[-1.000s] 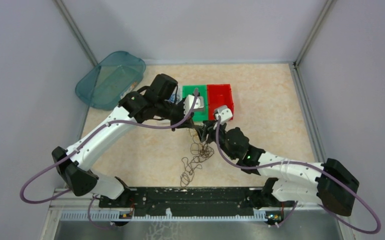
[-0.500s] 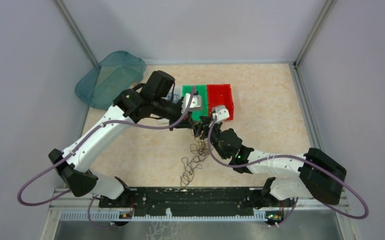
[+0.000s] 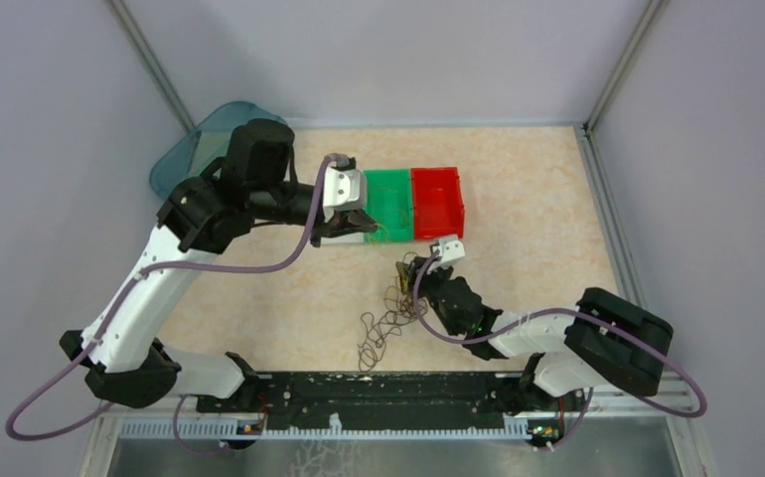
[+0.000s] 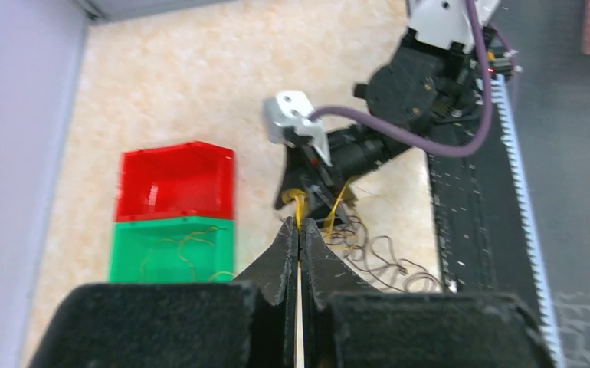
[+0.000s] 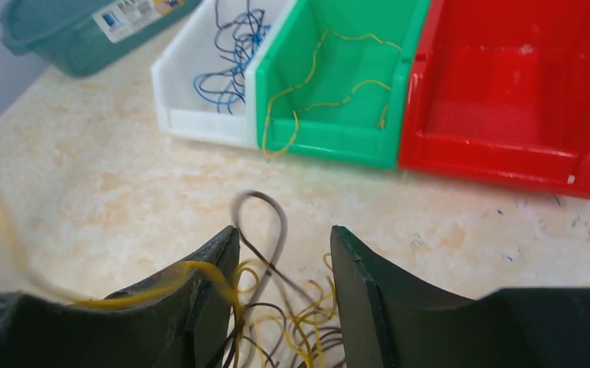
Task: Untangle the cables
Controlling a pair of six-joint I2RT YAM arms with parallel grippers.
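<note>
A tangle of dark brown and yellow cables lies on the table in front of the bins. My right gripper is low over its far end, open, fingers either side of the strands, gripping nothing. My left gripper is shut on a yellow cable that runs from its tips down to the tangle. In the top view the left gripper hangs beside the green bin. That yellow strand crosses the right gripper's left finger, blurred. Loose yellow cables lie in the green bin, blue ones in the white bin.
Three bins stand in a row: white, green, red. A teal tub leans at the back left, partly behind the left arm. The black base rail runs along the near edge.
The left arm has swung back and to the left, away from the tangle, staying shut. The right gripper has dropped nearer onto the tangle, and its elbow has moved left.
</note>
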